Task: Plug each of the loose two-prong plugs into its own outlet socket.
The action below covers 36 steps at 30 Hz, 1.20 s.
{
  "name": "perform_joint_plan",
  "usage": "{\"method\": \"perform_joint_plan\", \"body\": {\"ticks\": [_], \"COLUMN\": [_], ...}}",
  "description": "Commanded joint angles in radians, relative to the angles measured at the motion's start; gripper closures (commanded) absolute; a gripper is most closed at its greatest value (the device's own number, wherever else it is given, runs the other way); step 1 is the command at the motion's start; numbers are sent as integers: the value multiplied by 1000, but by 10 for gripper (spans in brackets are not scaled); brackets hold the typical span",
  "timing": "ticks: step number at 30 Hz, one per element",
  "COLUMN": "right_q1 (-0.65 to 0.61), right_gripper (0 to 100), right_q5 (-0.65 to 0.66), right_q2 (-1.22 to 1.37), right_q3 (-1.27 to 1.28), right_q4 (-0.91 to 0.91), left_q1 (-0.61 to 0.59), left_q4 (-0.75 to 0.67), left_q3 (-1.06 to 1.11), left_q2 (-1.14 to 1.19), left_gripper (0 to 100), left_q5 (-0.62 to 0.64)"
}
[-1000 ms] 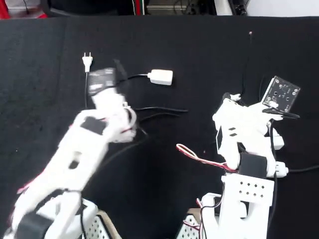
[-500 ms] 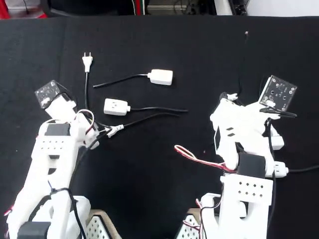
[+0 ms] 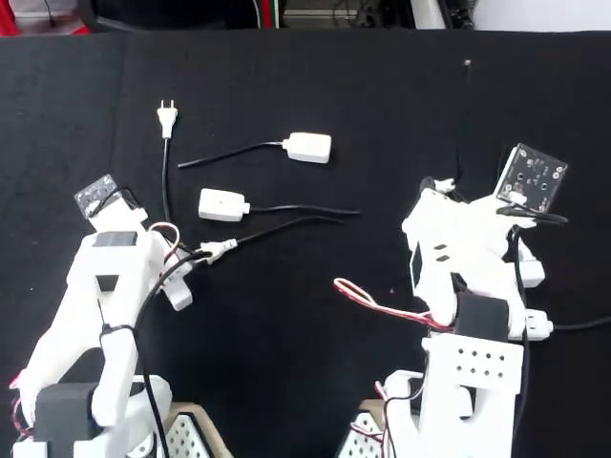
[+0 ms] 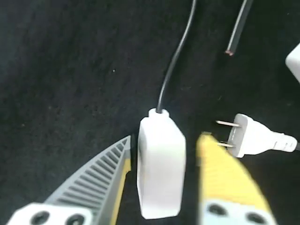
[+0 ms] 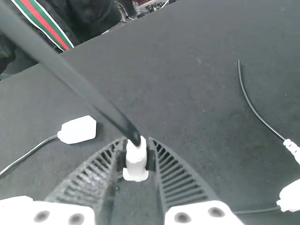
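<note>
Left gripper [image 4: 166,138], fingers spread, flanks an outlet socket [image 4: 160,164] on the near-left tabletop [image 4: 70,70], a loose two-prong plug [image 4: 248,136] just beside it; right gripper [image 5: 136,143] pinches a white corded plug [image 5: 136,164].

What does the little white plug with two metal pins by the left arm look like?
The white plug is a small, flat, plastic-looking piece with two thin metal pins sticking out side by side. It lies loose on the black cloth, plugged into nothing. Its pins point at the yellow finger of the left gripper; whether they touch is unclear. From its back a cord runs off toward the middle of the table.
</note>
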Motion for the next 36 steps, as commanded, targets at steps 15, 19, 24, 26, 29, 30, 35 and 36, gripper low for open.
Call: {"method": "perform_joint_plan", "body": {"ticks": [15,19,24,26,29,30,35,36], "right_q1": [-11,-11,-11,-11,-11,-11,-11,-11], "right_gripper": [986,986,986,986,986,986,986,986], "right_q5": [11,11,11,11,11,12,12,12], "right_q2": [-21,-21,-21,-21,-21,-21,-21,-21], "right_q3": [-16,-16,-16,-16,-15,-10,-5,-5], "right_q4": [3,3,3,3,3,3,-2,-3], "left_q1": [1,2,15,19,27,31,39,33], "left_q4": [551,379,221,146,72,72,101,101], "left_q3": [-533,-538,-515,-521,-521,-515,-475,-458], "left_q2": [15,75,279,374,463,465,439,423], "left_gripper": [717,884,959,961,962,971,971,971], "left_q5": [-456,-783,-1049,-1099,-1122,-1138,-1186,-1195]}}
